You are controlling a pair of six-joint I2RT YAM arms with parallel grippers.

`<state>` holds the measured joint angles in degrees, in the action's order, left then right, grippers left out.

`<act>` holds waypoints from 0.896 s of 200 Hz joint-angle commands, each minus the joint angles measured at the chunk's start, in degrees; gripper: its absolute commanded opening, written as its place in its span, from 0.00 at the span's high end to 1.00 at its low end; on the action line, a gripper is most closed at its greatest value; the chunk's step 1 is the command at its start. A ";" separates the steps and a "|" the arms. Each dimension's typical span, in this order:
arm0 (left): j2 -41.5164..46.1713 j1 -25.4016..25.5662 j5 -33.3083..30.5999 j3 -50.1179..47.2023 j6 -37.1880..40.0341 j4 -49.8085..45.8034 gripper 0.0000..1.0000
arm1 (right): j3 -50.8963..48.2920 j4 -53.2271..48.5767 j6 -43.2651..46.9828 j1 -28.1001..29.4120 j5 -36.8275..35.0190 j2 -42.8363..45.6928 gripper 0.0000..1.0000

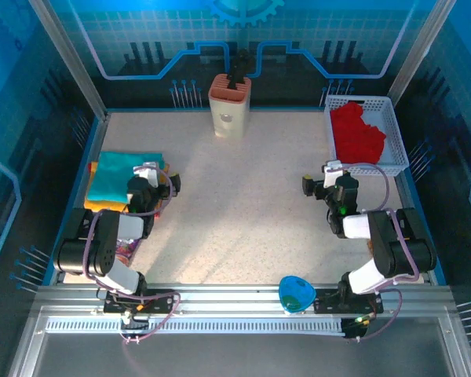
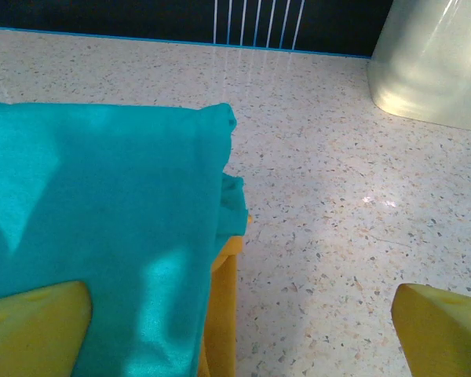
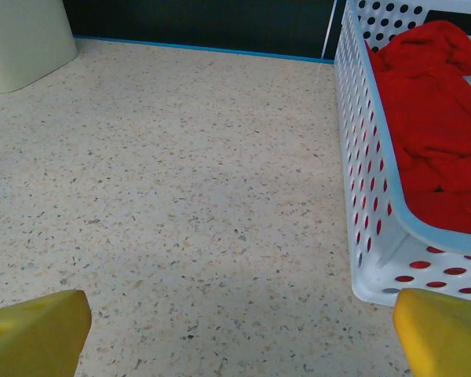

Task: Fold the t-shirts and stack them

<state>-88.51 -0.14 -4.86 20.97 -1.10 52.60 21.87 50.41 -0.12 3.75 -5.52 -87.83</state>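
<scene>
My left gripper [image 2: 235,338] is spread wide and grasps nothing, its yellow pads [image 2: 31,326] sitting at the two lower corners of my wrist view. Just ahead of the left pad, and running below it, lies the folded teal cloth t-shirt [image 2: 102,228], the top of a stack. An orange-yellow cloth layer [image 2: 226,314] peeks out from under its right edge, about midway between my pads. Ahead and to the right of these jaws is bare speckled pale tabletop [image 2: 337,196], and far ahead on the right stands a cream rounded container [image 2: 436,63]. My right gripper [image 3: 239,334] is likewise released, its jaws wide apart over bare tabletop. Ahead and to the right of its right pad sits the white perforated plastic basket [image 3: 369,196], and the bright red crumpled t-shirt [image 3: 439,118] lies inside it (unfolded, bunched up in folds). Whether my left pad touches the teal cloth I cannot tell.
</scene>
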 commanded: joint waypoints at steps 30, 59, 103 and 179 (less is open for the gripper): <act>-0.43 0.21 0.29 1.06 0.75 0.10 0.01 | 1.07 0.48 0.64 0.36 0.25 -0.41 0.00; -0.40 0.19 0.31 1.03 0.75 0.07 0.01 | 1.02 0.53 0.54 0.29 0.30 -0.42 0.00; -0.42 0.23 0.29 1.01 0.76 0.07 0.01 | 0.56 1.35 -0.11 0.29 -1.58 -0.41 0.00; 5.07 0.97 -5.19 4.96 -0.13 -11.46 0.01 | -0.60 -2.69 1.64 5.22 -14.07 7.70 0.00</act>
<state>-88.05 -0.01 -5.91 21.71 -1.15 50.33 20.88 50.59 0.43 6.70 -11.51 -86.02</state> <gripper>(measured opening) 0.992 0.996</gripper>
